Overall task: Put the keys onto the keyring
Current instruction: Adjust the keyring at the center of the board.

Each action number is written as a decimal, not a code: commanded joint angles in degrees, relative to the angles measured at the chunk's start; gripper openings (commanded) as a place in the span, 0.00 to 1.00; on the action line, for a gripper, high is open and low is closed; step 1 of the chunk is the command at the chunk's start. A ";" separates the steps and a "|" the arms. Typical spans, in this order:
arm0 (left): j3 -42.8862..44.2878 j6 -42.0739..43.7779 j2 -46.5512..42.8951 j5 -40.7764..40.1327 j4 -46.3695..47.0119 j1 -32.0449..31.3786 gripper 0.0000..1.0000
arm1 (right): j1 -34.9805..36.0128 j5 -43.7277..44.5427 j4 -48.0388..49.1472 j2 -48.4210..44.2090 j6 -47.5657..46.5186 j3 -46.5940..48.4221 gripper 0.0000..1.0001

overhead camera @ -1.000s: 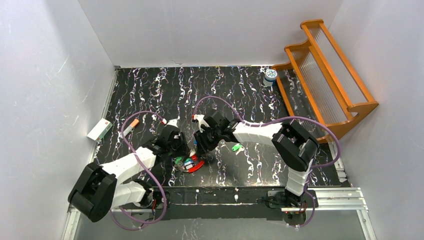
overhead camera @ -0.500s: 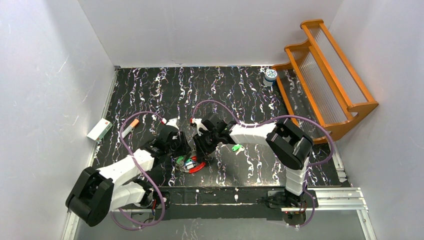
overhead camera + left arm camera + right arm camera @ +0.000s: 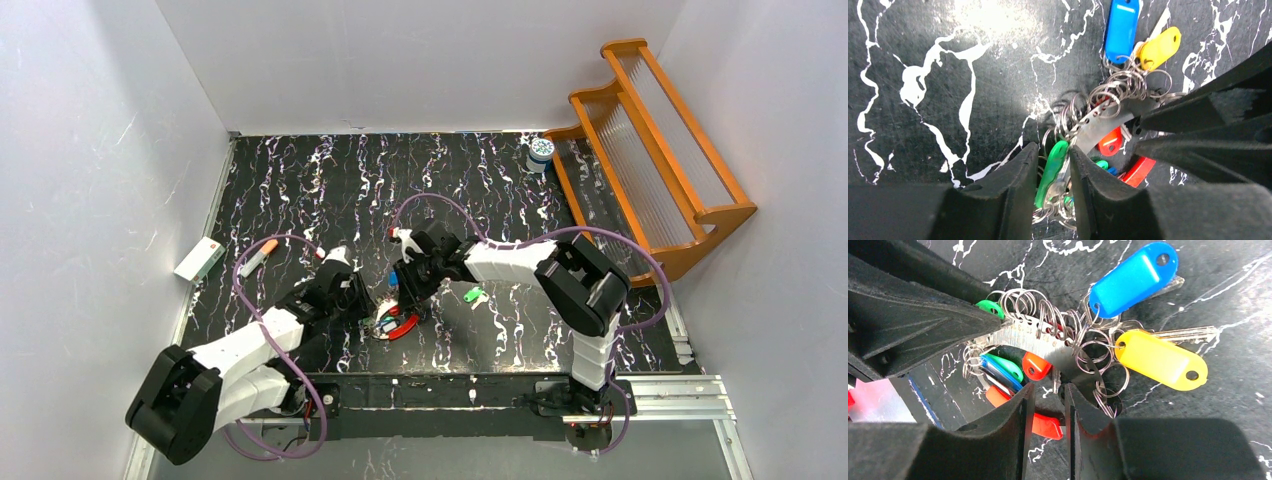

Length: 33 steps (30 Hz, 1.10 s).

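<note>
The left hand (image 3: pixel 1053 150) is nearly closed and clamps the keyring (image 3: pixel 1098 125), a flat metal band full of small loops, with a green head in the same narrow gap. The right hand (image 3: pixel 1048 390) has its fingers partly open at the band's other end, but I cannot tell whether it really pinches. Since one second ago the left hand has drawn back a little, and the bunch of keys (image 3: pixel 1148 360) on the table (image 3: pixel 500 190) has shifted slightly. I judge both hands now steady the ring. A loose green key (image 3: pixel 473 295) lies apart, not yet threaded.
</note>
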 commanded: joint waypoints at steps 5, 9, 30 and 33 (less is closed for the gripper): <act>-4.19 -3.74 -4.95 5.85 -1.54 0.17 0.11 | -2.99 6.87 -6.00 3.39 -0.99 -2.01 0.37; -5.25 -3.88 -9.34 9.42 0.54 0.12 0.06 | -3.54 6.66 -6.04 3.53 -1.16 -2.20 0.37; -2.95 3.15 -11.11 28.28 15.43 -0.84 0.46 | -3.58 4.14 -5.08 4.01 -1.44 -1.24 0.38; -2.04 4.36 -12.05 25.28 12.82 -0.84 0.55 | -3.68 3.73 -5.16 3.69 -1.89 -1.08 0.39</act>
